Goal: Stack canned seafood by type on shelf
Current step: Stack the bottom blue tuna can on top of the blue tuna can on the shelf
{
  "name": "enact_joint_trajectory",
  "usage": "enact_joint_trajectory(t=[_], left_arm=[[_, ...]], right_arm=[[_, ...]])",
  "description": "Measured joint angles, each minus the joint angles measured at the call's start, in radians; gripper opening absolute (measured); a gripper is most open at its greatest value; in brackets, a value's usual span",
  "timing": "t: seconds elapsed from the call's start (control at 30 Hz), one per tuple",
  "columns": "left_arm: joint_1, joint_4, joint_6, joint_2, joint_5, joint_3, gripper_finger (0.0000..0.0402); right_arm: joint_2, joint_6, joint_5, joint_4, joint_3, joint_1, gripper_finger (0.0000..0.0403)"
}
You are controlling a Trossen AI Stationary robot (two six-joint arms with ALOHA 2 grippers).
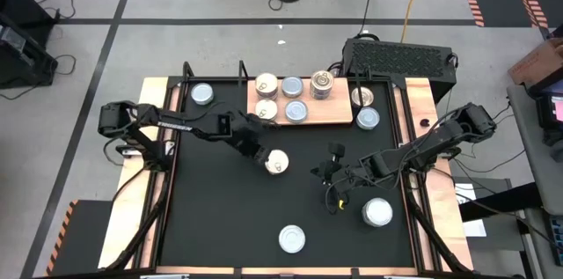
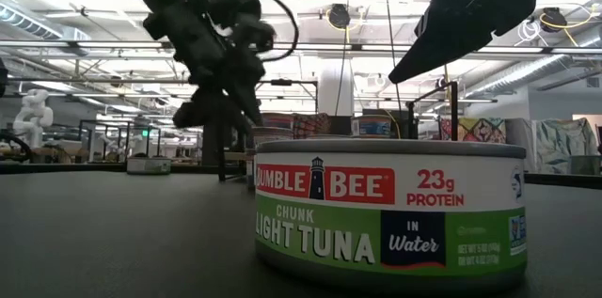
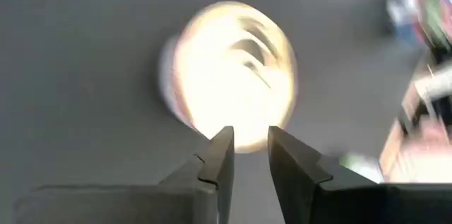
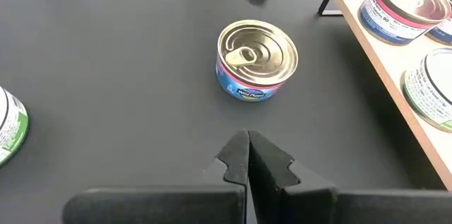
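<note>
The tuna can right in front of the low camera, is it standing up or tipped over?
Standing up. The tuna can sits flat on the black table, its label reads level and its lid faces upward.

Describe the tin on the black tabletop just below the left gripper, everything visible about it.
The tin is a short round can with a goldish pull-tab lid and a blue-and-pink label band on its side. It stands upright on the black tabletop, apart from the wooden shelf and the other tins. The left gripper hovers right beside it, fingers slightly parted and pointed at its lid; no grip shows. The right gripper sits farther off, shut.
</note>
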Motion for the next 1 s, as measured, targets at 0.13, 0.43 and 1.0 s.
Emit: enact_joint_trajectory(t=[0.13,0.43,1.0], left_arm=[[-0.046,0.004,0.217,-0.022,0.007,0.017,0.009],[-0.318,-0.02,0.842,-0.017,-0.481,0.025,0.0091],[-0.428,0.114,1.355,0.148,-0.711,0.012,0.0091]], right_arm=[[0.0,0.0,0.0,-0.001,0.0,0.0,0.0],[0.0,0.005,0.003,-0.007,0.0,0.0,0.0],[0.0,0.027,0.004,-0.016,0.0,0.0,0.0]])
